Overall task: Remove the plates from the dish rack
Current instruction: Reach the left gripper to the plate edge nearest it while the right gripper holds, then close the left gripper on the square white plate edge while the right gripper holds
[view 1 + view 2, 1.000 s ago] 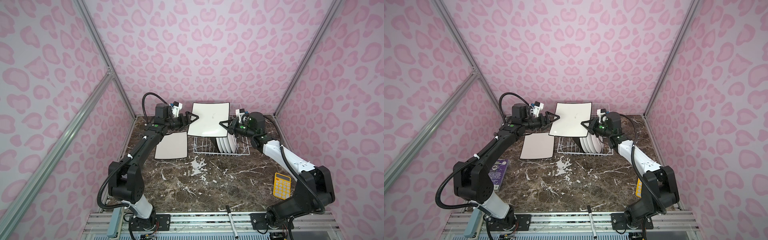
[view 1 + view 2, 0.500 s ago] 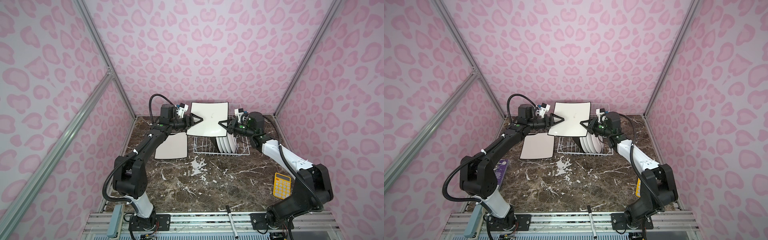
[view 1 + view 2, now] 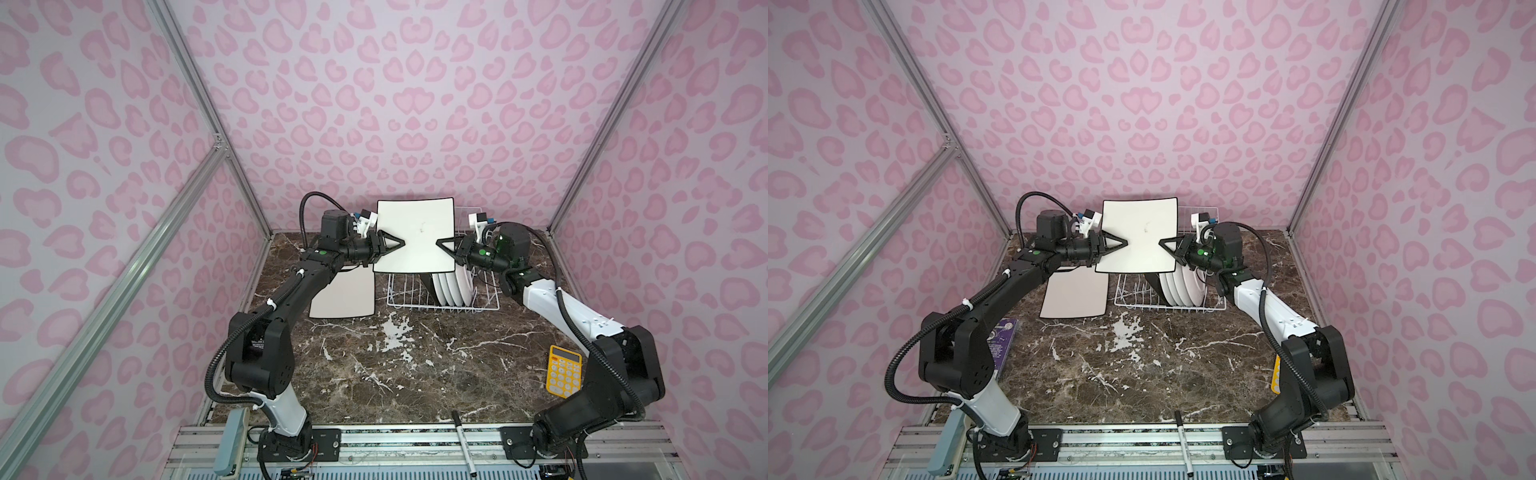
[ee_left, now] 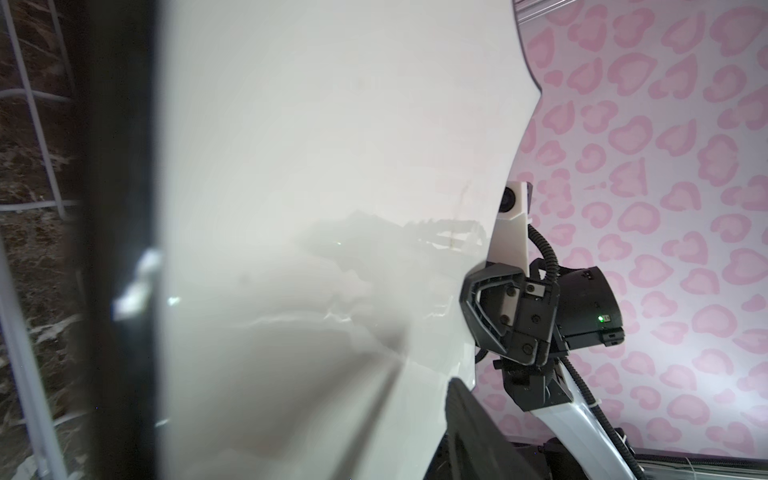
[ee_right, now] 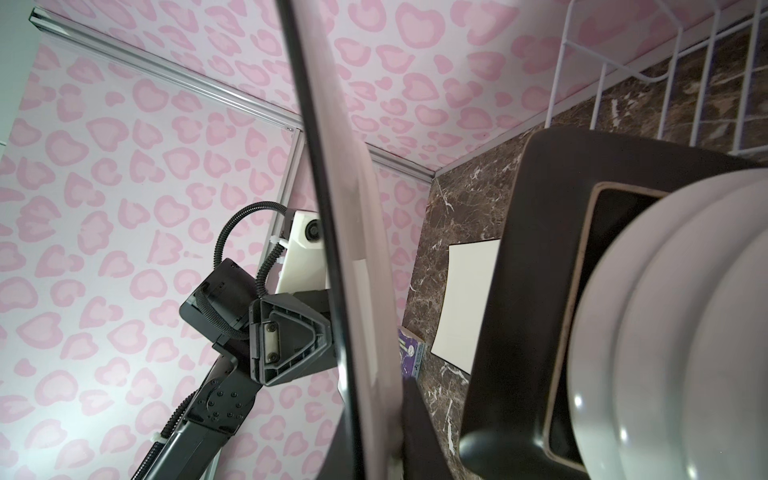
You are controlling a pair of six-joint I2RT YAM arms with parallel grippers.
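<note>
The white plate (image 3: pixel 413 226) is pinched by the right hand (image 3: pixel 440 243) above the dish rack (image 3: pixel 411 306), so it can be passed. The left hand's (image 3: pixel 400 243) grip cannot be told.

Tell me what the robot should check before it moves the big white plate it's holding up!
1. Grip of the right fingers on the raised square plate: ok, clamped on its right edge.
2. Grip of the left fingers: cannot tell; they straddle its left edge, but closure isn't visible.
3. Plate's bottom edge clear of the dish rack: cannot tell.
4. Landing spot, the flat white plate on the table beside the rack: ok, its visible face is bare.
5. The dark square plate and round white plates in the rack: ok, upright.
</note>
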